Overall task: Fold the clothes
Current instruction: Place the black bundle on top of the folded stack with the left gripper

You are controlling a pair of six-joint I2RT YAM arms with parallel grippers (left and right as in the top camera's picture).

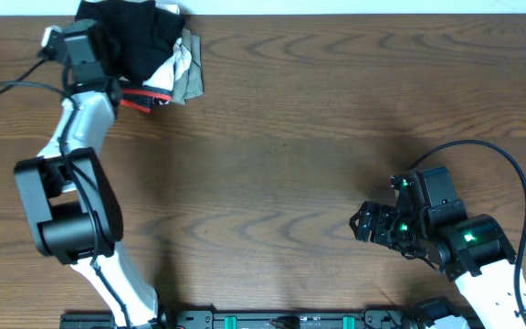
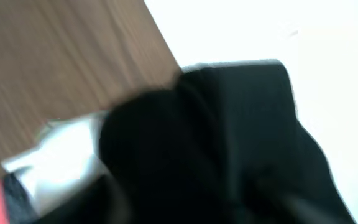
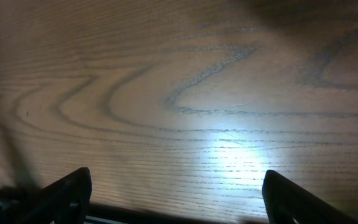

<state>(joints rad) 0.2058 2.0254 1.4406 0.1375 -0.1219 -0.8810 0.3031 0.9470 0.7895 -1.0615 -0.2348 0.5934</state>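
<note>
Shirt (image 2: 229, 155), bunched at the table (image 1: 290, 137) edge, may slip off; left gripper (image 1: 115, 50) state unclear, right gripper (image 3: 174, 196) spread wide, empty.

The shirt (image 1: 140, 32) is plain black. One folded garment (image 1: 180, 62) is white, another garment (image 1: 193, 80) olive, with a red trim (image 1: 140, 100) showing. The table (image 1: 281, 155) is brown wood with darker looping grain. The left arm (image 1: 76, 123) and right arm (image 1: 491, 279) are black and white, the right with green lights.
</note>
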